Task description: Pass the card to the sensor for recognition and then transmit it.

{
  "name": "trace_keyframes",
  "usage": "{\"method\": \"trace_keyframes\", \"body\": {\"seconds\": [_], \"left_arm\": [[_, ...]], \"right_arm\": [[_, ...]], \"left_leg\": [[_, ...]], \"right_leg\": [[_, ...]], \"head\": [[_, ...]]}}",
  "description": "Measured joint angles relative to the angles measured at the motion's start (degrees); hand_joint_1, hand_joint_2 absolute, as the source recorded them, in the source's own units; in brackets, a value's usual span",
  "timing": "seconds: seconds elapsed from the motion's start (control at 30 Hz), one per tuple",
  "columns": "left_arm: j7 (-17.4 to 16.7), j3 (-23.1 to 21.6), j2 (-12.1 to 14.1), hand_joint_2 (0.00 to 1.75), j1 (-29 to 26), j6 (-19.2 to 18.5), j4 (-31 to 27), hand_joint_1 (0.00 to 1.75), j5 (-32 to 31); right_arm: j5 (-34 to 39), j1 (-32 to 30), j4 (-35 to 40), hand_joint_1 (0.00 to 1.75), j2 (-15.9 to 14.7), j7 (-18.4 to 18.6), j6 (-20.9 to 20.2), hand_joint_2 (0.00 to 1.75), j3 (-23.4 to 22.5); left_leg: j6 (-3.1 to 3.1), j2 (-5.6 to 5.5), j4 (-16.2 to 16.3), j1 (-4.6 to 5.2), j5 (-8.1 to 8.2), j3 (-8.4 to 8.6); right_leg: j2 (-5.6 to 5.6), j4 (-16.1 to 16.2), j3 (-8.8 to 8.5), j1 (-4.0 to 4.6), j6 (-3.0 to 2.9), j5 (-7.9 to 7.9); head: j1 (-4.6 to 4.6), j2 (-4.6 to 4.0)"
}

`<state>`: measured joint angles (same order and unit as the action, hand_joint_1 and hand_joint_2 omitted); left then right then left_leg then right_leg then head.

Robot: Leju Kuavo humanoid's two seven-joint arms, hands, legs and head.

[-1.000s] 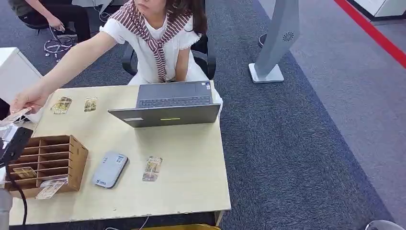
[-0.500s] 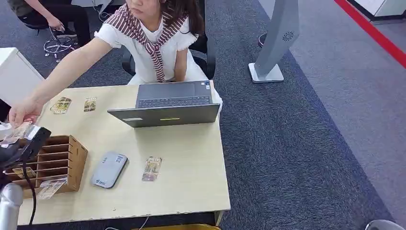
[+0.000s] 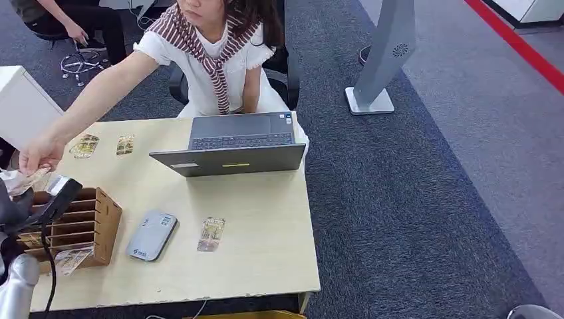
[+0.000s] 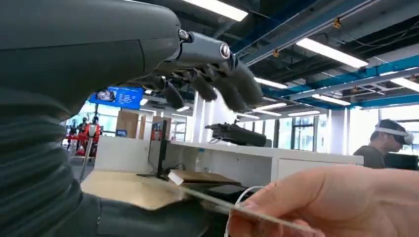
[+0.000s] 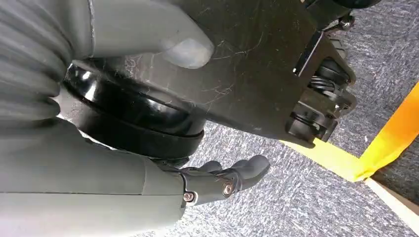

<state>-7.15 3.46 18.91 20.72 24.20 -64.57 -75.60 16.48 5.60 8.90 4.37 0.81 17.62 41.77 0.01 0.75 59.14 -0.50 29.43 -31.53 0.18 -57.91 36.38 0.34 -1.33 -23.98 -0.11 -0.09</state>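
Desk point(image 3: 266, 226) ahead, person seated at its far side, arm stretched toward my left. Rack point(image 3: 80, 222) at desk's left end; sensor point(image 3: 151, 235) just right of it, spare card point(image 3: 211, 233) beside that. My left hand point(image 4: 207, 69) raised at the left edge, fingers point(image 4: 237, 86) spread and curved, gripping nothing. Card point(image 4: 237, 210) lies thin and flat, long axis running from my palm out to the person's hand point(image 3: 40, 154), which pinches its far end. Handover is only starting. Right hand point(image 5: 222, 180) hangs low over carpet, fingers loosely curled, empty.
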Motion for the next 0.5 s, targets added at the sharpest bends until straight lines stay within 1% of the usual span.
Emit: {"method": "trace_keyframes", "body": {"seconds": [0.17, 0.5], "left_arm": [[0.0, -0.4, 0.0, 1.75, 0.0, -0.8, 0.0, 1.75, 0.0], [0.3, -1.3, 0.0, 1.75, -0.3, -0.7, -0.3, 1.75, 0.6]], "right_arm": [[0.0, 0.0, 0.0, 0.0, 0.0, -0.1, 0.0, 1.75, 0.0], [0.0, 0.0, 0.0, 0.0, 0.0, -0.3, -0.1, 1.75, 0.0]], "left_leg": [[0.0, 0.01, 0.0, 0.0, 0.0, 0.0], [0.0, 0.01, 0.0, 0.0, 0.0, 0.0]], "right_leg": [[0.01, 0.0, 0.0, 0.0, 0.0, 0.0], [0.01, 0.0, 0.01, 0.0, 0.0, 0.0]], "head": [[0.0, 0.0], [0.0, 0.0]]}}
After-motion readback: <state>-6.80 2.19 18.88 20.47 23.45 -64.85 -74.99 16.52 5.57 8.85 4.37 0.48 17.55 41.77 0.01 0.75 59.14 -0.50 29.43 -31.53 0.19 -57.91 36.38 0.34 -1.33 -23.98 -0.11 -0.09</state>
